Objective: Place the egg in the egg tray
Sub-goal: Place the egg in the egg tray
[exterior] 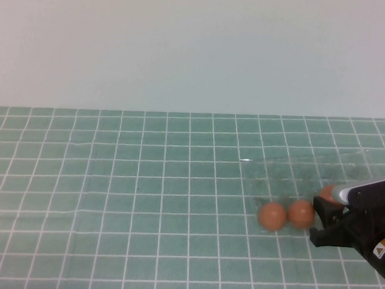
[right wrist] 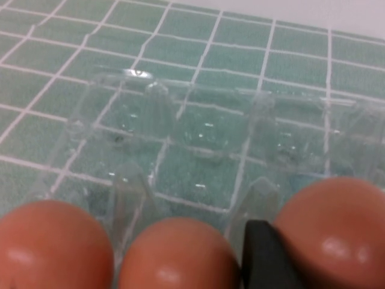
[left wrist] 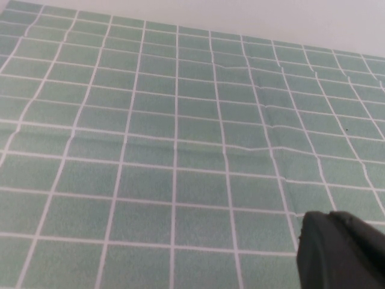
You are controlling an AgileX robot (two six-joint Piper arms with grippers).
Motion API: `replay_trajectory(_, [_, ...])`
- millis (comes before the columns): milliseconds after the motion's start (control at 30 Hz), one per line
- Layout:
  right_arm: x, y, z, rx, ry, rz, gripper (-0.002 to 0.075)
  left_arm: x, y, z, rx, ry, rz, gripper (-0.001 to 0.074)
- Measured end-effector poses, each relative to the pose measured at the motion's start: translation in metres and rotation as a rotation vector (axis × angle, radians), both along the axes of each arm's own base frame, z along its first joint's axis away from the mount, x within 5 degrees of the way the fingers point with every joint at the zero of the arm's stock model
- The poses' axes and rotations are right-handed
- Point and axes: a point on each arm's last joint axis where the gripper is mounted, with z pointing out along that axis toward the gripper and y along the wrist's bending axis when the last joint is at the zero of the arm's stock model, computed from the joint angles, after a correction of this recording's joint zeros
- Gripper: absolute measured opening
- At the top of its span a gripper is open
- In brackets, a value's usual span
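Three orange-brown eggs lie in a row along the near side of the clear egg tray (exterior: 295,166). Two stand free (exterior: 272,215) (exterior: 301,213). The third egg (exterior: 328,193) is half hidden behind my right gripper (exterior: 319,222), which comes in from the right edge and is closed around it. In the right wrist view one black fingertip (right wrist: 262,257) presses the side of this egg (right wrist: 334,232), with the other two eggs (right wrist: 175,253) (right wrist: 51,244) beside it and the tray's cups (right wrist: 201,129) beyond. My left gripper (left wrist: 340,253) is shut and empty over bare cloth.
A green checked tablecloth (exterior: 122,199) covers the table up to a pale wall at the back. The tray's far cups hold nothing. My left arm is out of the high view.
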Motion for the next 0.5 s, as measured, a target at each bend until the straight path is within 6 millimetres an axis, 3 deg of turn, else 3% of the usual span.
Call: replay_trajectory(500, [0.0007,-0.0002,-0.0028,0.002,-0.009,-0.004,0.035,0.0,0.0,0.0,0.0,0.0,0.0,-0.0004])
